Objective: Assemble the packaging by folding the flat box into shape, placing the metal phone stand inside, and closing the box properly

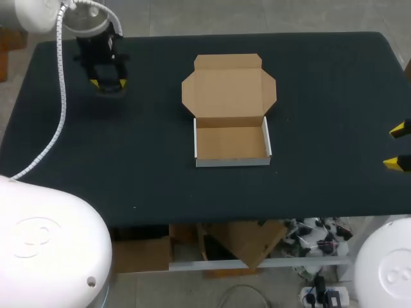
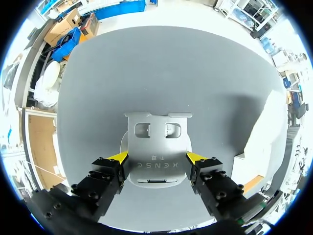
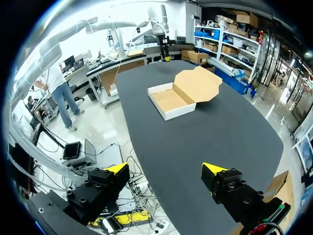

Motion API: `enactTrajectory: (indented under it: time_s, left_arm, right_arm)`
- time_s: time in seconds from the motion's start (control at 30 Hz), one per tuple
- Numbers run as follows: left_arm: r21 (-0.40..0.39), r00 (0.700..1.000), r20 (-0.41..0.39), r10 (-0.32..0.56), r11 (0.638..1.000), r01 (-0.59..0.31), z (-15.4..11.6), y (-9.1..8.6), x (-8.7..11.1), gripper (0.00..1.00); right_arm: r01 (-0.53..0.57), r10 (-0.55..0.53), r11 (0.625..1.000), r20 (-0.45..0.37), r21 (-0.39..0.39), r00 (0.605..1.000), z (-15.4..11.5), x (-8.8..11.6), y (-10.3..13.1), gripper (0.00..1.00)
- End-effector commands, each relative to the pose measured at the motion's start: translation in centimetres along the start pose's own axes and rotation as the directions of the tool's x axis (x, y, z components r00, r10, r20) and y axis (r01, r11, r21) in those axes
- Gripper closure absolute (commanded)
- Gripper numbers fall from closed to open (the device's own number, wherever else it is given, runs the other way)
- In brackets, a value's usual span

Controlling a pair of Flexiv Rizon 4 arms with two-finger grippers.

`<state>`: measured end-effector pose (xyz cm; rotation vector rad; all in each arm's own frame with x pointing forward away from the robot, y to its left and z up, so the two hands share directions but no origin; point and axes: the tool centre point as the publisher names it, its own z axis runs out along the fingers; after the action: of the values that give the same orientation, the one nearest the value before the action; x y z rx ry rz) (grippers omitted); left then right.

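Gripping the metal phone stand (image 2: 156,152) from both sides, the left gripper (image 1: 108,83) is at the upper left of the frame, over the dark table (image 1: 334,83). The folded box (image 1: 231,144) lies open at centre, lid laid back. The right gripper (image 1: 398,146), jaws spread and empty, hangs at the right edge.
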<state>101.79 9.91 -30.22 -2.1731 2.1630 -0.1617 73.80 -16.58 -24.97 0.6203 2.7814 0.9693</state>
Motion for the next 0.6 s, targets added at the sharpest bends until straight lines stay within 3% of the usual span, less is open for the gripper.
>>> enactTrajectory:
  time_s: [0.03, 0.2, 0.6]
  left_arm:
    - [0.005, 1.0, 0.006, 0.0, 1.0, 0.0, -0.2, 0.5, 0.2, 1.0]
    - [0.003, 1.0, 0.005, 0.002, 1.0, -0.002, -0.2, 0.7, 0.4, 1.0]
    - [-0.001, 1.0, 0.005, 0.001, 1.0, -0.001, -0.1, 1.2, 0.5, 1.0]
  right_arm:
    - [0.01, -0.01, 1.0, -0.005, 0.003, 1.0, 1.6, -0.5, 0.3, 0.0]
    - [0.017, -0.017, 1.0, -0.009, -0.013, 1.0, 2.9, -0.6, 0.5, 0.0]
    - [0.045, -0.044, 0.998, -0.037, 0.042, 0.998, 5.4, -0.7, 1.3, 0.0]
